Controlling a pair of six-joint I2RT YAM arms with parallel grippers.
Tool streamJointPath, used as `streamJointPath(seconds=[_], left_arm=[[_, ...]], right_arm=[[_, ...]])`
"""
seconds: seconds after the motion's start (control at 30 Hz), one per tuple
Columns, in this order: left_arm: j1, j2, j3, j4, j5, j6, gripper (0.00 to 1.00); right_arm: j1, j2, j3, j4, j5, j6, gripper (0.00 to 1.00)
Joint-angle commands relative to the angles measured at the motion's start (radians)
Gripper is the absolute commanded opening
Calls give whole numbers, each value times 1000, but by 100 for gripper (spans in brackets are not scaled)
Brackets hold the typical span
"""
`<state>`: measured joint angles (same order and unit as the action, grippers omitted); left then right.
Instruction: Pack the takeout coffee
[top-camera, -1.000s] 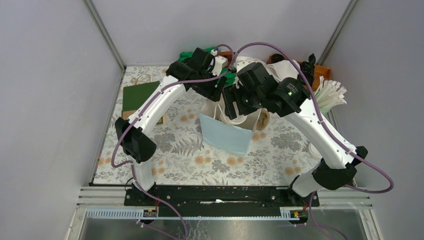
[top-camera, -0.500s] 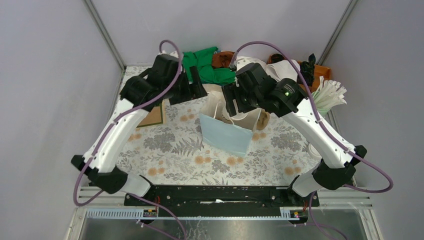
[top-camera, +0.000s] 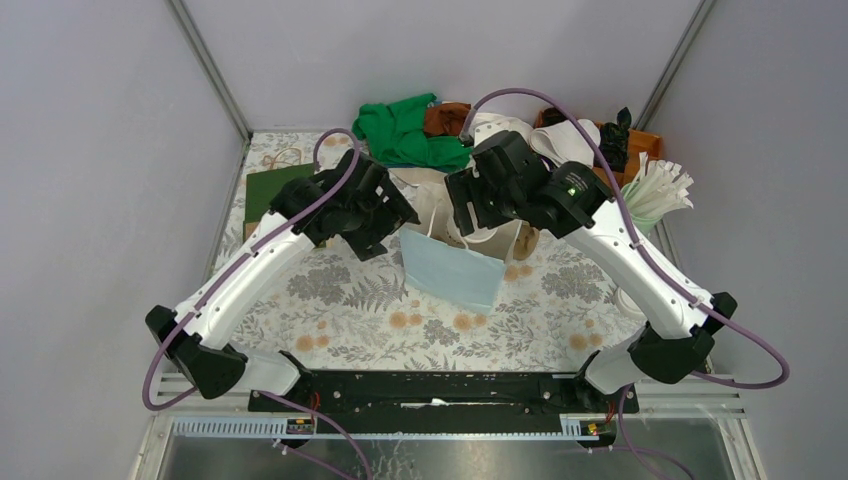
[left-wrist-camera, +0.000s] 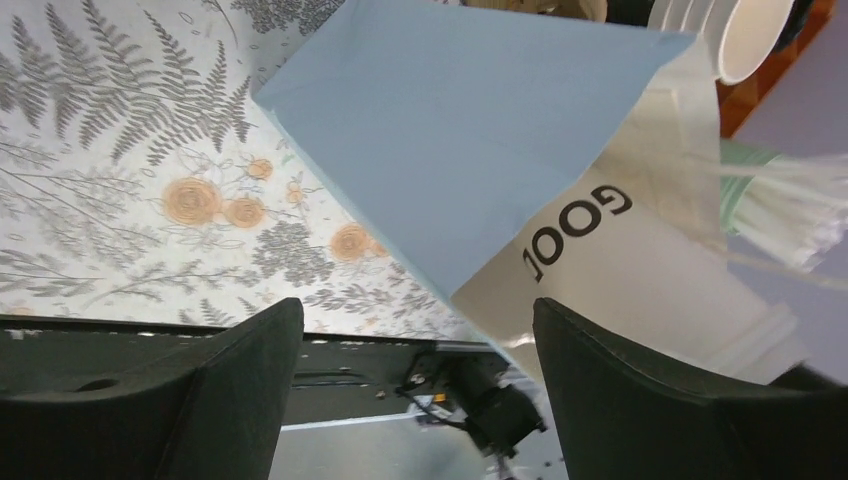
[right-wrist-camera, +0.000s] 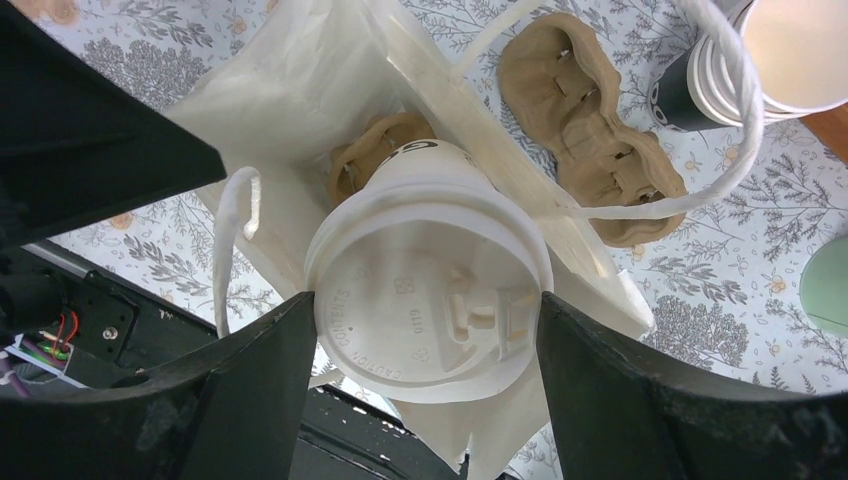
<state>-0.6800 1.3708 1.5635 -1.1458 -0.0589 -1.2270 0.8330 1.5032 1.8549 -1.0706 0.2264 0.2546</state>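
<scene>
Right wrist camera gives us the clearest look: our right claw (right-wrist-camera: 425, 322) is clenched on the takeout coffee (right-wrist-camera: 420, 280), with one finger pressed to each side of its white lid. The cup hangs with its lid toward the lens, over the open mouth of the white paper bag (right-wrist-camera: 285, 105). Below the cup, inside the bag, we see a brown pulp tray (right-wrist-camera: 360, 165); we cannot tell whether the cup's base touches it. A second pulp tray (right-wrist-camera: 590, 130) lies on the floral counter (right-wrist-camera: 700, 270) just beside the bag, and a stack of lidless cups (right-wrist-camera: 735, 75) sits near it, toward the upper right corner.

From the left wrist camera, our left claw (left-wrist-camera: 415, 315) is released, its fingers spread wide with nothing between them. Ahead of it we see the bag's pale blue face (left-wrist-camera: 450, 140) meeting a white side that carries black lettering.

From the top external camera, the left claw hangs just to the left of the bag, and the right claw sits over the bag's mouth. A green cloth (top-camera: 400, 130) lies at the far edge of the counter. A bundle of white straws (top-camera: 662, 190) stands at the right, and a dark green flat bag (top-camera: 268, 190) lies at the left.
</scene>
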Motion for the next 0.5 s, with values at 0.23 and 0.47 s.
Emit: streamJointPath(seconds=[0.23, 0.47], left_arm=[[-2, -32, -185, 240, 3, -333, 73], [10, 4, -119, 216, -56, -228, 12]], right_arm=[[-13, -69, -31, 50, 40, -22, 67], [-50, -71, -25, 27, 7, -37, 66]])
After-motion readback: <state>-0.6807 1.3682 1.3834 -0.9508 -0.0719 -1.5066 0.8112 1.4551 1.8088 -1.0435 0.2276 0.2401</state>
